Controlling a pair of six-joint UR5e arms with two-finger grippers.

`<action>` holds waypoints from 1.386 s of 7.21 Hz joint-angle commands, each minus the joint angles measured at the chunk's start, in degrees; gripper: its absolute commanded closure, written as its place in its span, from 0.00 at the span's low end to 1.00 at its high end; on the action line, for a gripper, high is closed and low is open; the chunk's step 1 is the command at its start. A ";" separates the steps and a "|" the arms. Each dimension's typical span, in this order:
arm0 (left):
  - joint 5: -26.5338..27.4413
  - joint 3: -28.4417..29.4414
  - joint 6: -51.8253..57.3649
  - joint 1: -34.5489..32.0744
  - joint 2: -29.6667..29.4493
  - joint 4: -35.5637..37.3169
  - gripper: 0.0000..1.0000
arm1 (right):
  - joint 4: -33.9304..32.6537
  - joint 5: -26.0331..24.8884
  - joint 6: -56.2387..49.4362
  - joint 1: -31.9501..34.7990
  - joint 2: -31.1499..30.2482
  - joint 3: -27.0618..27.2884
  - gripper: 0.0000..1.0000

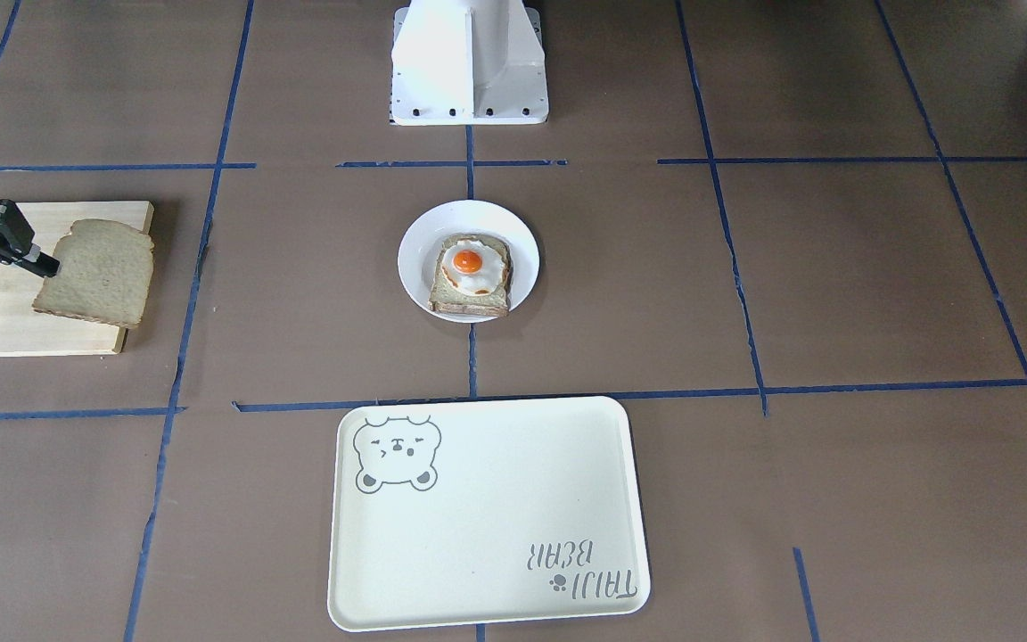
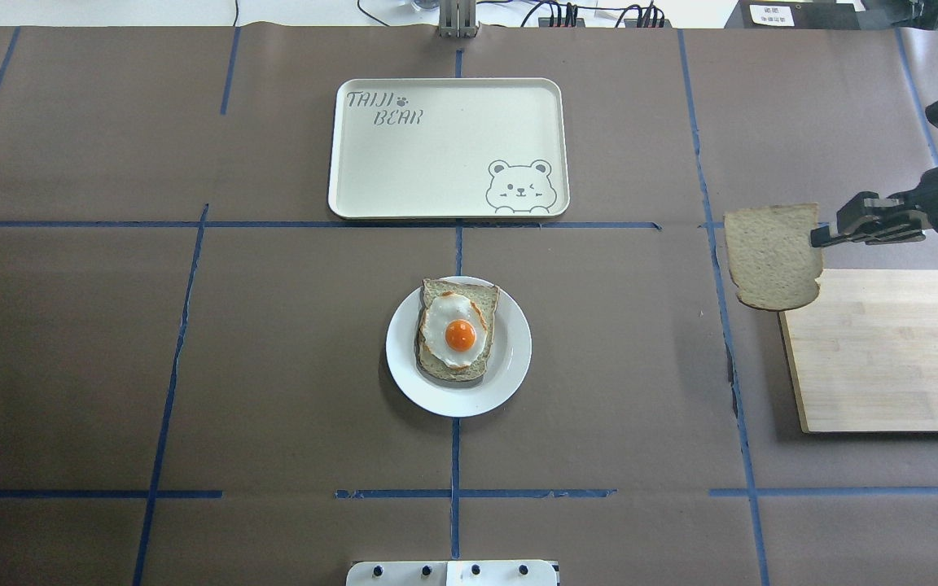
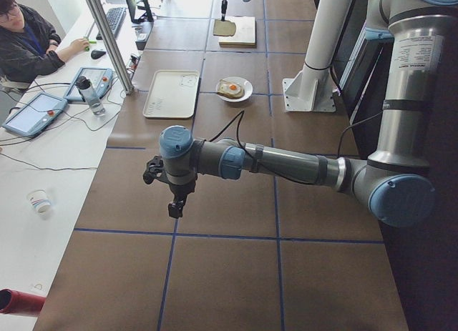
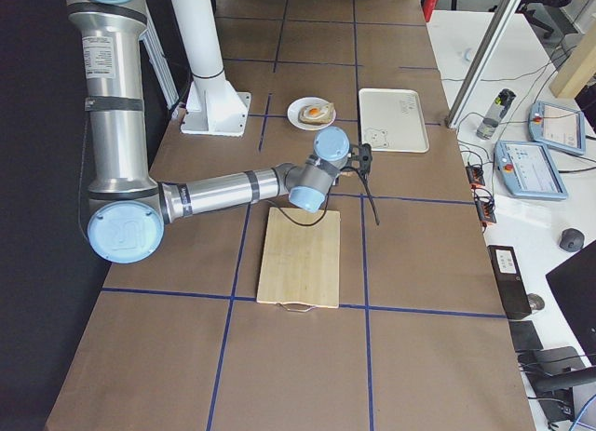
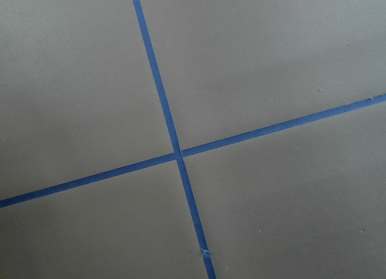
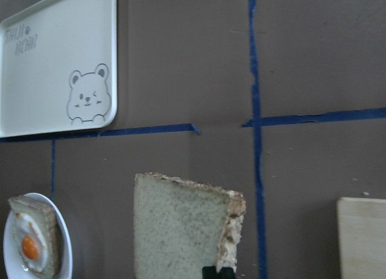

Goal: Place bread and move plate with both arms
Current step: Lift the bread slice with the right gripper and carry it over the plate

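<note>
My right gripper [image 2: 816, 238] is shut on one edge of the bread [image 2: 772, 257], a plain brown slice held in the air over the far left corner of the wooden board [image 2: 892, 350]. In the front-facing view the right gripper [image 1: 48, 265] pinches the bread [image 1: 99, 272] at its left side. The right wrist view shows the bread [image 6: 181, 228] hanging below the camera. The white plate [image 2: 511, 373] sits mid-table and carries a slice topped with a fried egg [image 2: 459, 332]. My left gripper [image 3: 174, 202] hovers over bare table at the robot's far left; I cannot tell its state.
A cream tray [image 2: 436, 138] with a bear drawing lies beyond the plate. The white pedestal base [image 1: 469, 67] stands at the robot's side. Blue tape lines cross the brown table. A seated person [image 3: 28, 41] and tablets are at a side desk.
</note>
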 commanded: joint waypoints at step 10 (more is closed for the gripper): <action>-0.09 -0.24 -0.03 -0.01 -0.26 0.09 0.00 | -7.19 -41.36 16.71 -36.04 23.22 -1.88 1.00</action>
